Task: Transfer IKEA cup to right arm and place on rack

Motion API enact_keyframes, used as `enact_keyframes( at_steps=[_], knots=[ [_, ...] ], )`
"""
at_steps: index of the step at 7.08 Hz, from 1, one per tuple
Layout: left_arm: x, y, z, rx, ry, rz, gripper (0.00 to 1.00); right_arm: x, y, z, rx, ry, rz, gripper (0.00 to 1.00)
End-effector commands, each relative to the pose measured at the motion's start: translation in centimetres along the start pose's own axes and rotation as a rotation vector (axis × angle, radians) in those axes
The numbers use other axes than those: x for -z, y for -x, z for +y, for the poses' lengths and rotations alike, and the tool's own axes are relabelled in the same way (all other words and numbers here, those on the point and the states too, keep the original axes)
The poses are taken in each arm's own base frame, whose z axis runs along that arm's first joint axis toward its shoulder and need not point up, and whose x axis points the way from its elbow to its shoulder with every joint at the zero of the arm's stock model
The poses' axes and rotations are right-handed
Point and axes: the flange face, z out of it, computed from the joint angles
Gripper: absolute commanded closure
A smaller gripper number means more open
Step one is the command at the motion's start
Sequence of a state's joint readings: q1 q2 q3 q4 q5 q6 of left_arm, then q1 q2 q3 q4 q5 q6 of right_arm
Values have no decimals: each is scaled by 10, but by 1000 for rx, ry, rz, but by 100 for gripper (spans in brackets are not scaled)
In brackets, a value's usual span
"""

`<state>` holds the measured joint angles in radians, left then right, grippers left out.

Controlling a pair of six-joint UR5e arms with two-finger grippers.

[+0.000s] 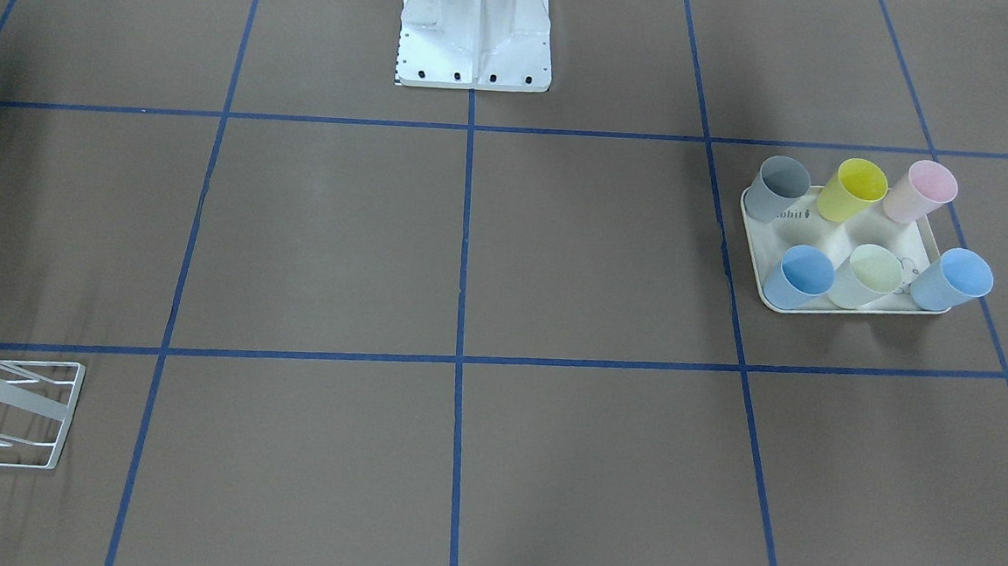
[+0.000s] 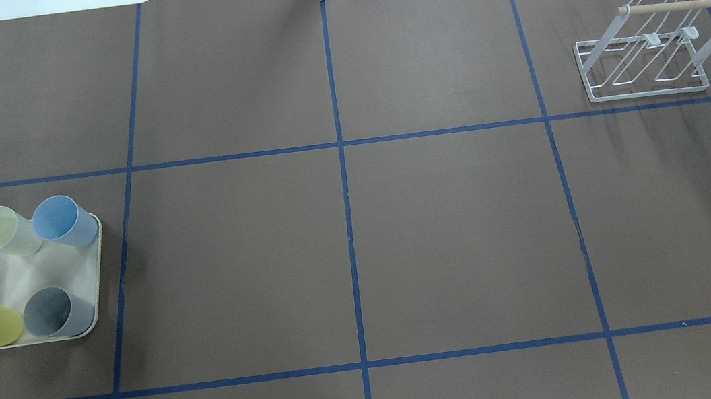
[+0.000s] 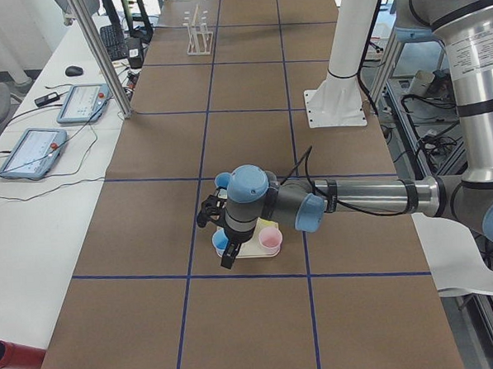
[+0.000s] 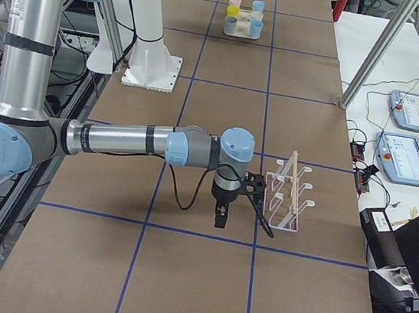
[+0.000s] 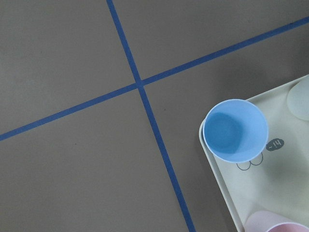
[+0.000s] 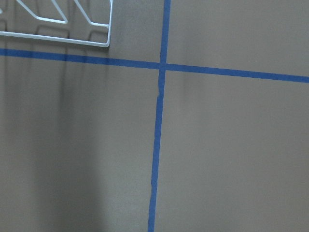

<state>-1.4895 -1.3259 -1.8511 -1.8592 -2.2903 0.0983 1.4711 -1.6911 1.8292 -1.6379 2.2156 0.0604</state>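
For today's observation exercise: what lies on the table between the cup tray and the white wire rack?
Only bare brown table crossed by blue tape lines separates tray and rack, per the overhead view.

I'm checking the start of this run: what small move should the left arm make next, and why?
Probably slide the left gripper sideways until it is centred over the blue cup. Six cups stand on the tray, the rack holds none, and the left wrist view shows that cup off-centre, right of middle.
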Motion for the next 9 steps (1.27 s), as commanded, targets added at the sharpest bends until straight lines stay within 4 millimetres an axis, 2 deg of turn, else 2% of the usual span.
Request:
enact_keyframes(
  at_steps=[1,3,4,5,6,7,8,9],
  knots=[
    [15,-11,-12,-30,-34,-11,0,25,18,-3,39,-54,8,0],
    [36,-27,-47,-68,-95,-10,0,78,50,-5,114,-173,87,0],
    [49,-35,-78,-106,-138,-22,0,91,66,-5,131,-198,69,0],
    [68,-47,-113,-165,-203,-40,0,89,92,-19,190,-199,57,0],
    [74,-51,-143,-224,-267,-43,0,108,112,-23,223,-239,33,1],
    [73,-51,-147,-275,-324,-38,0,114,126,-19,242,-244,-9,1],
    [60,-41,-144,-234,-342,-28,0,113,147,-16,223,-227,-78,1],
    [41,-39,-132,-283,-385,-18,0,112,191,-7,195,-213,-115,1]
  ],
)
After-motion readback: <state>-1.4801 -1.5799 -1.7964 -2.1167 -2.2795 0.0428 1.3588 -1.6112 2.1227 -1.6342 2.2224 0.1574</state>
